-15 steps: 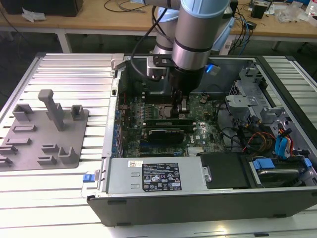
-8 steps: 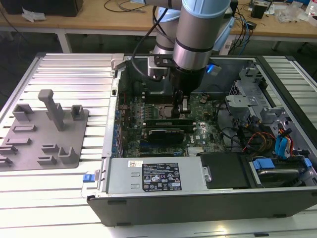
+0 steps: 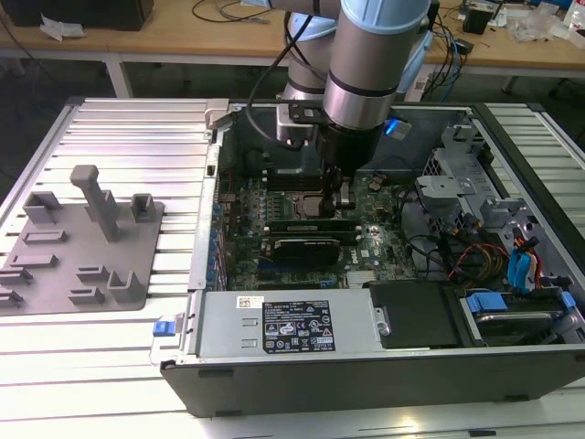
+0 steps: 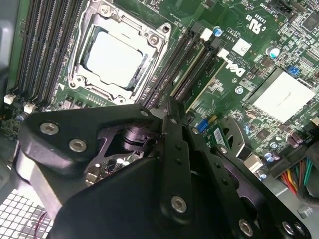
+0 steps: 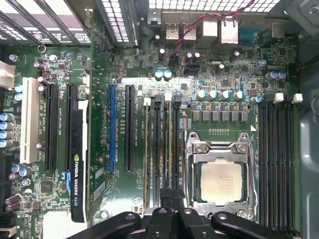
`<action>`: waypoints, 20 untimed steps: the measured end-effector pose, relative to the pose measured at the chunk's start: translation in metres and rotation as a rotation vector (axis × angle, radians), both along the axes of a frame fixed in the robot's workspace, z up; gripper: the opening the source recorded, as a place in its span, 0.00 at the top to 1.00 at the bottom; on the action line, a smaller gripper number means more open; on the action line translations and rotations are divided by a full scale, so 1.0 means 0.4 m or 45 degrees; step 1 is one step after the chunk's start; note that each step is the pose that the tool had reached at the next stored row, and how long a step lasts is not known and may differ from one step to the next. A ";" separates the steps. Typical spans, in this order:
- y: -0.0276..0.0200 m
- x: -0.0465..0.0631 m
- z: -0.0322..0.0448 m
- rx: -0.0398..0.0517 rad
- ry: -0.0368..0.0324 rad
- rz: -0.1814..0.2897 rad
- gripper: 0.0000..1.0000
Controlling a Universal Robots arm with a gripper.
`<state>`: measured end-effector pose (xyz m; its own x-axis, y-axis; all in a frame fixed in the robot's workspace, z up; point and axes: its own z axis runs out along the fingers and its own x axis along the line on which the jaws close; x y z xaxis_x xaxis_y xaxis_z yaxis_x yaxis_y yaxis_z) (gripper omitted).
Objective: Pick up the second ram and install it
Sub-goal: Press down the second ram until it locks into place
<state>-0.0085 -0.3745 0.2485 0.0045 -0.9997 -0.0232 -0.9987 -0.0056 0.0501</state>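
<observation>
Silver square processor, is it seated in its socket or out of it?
In. The silver square processor lies flat inside the metal socket frame, which is closed over its edges in the first wrist view.

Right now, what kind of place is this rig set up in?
Likely an electronics or robotics lab bench. An open computer case lies on a slatted metal table, a grey parts fixture sits beside it, and cluttered workbenches stand behind.

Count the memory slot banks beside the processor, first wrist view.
2. One bank lies between the processor and the expansion slots; the other beyond the processor, by the case wall. The tool hides the first's end.
</observation>
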 end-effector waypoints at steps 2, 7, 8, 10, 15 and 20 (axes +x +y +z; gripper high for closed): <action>0.000 0.004 0.000 0.000 0.0000 0.000 0.92; 0.000 0.052 0.000 0.000 0.0000 0.000 0.92; 0.000 0.056 0.000 0.000 0.0001 -0.001 0.92; 0.000 0.067 -0.001 0.000 0.0000 -0.008 0.92; 0.000 0.089 -0.008 0.000 0.0001 -0.075 0.92; 0.000 0.100 -0.017 0.000 0.0000 -0.073 0.92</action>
<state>0.0317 -0.3745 0.2417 -0.0529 -0.9983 -0.0231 -0.9974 0.0517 0.0502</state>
